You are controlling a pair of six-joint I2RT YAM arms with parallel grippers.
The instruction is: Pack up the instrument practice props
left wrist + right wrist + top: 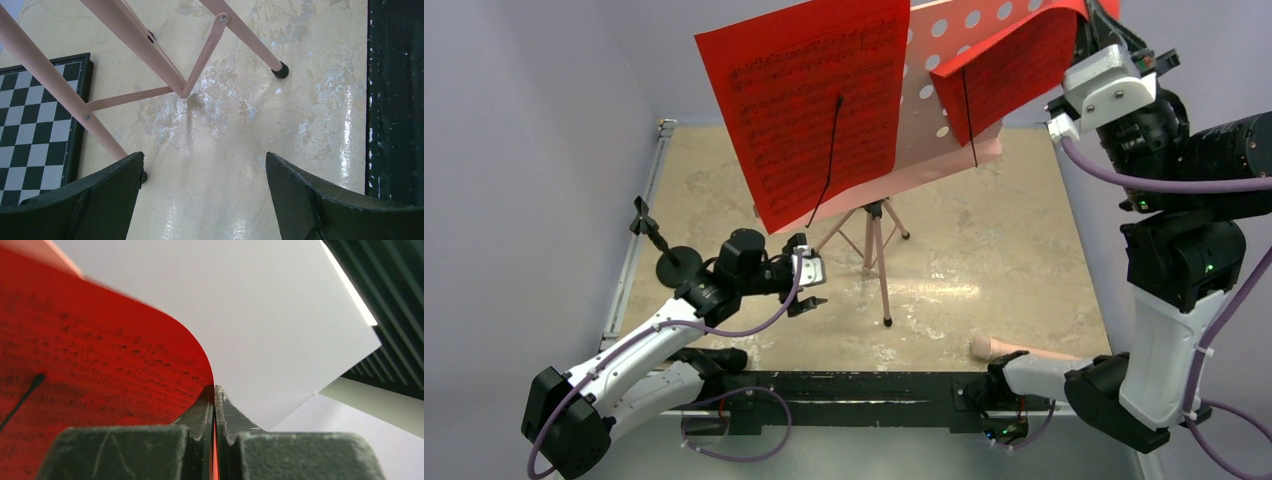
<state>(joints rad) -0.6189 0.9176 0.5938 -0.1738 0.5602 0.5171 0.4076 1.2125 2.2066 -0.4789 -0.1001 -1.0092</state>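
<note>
Pink perforated metal music stand (924, 170) stands at frame centre. Its right-hand red printed paper sheet (1014, 70), upper right, has its edge clenched in the right gripper (215, 390) and runs leftward from the fingers. Left gripper (202, 165) is released, low by the tripod legs.

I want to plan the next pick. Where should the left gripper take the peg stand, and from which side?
Probably by the peg, coming from the right. The peg stand has a flat round base lying on the table, too low and wide to pinch, while the thin peg rises free. The table's edge is close on its left.
</note>
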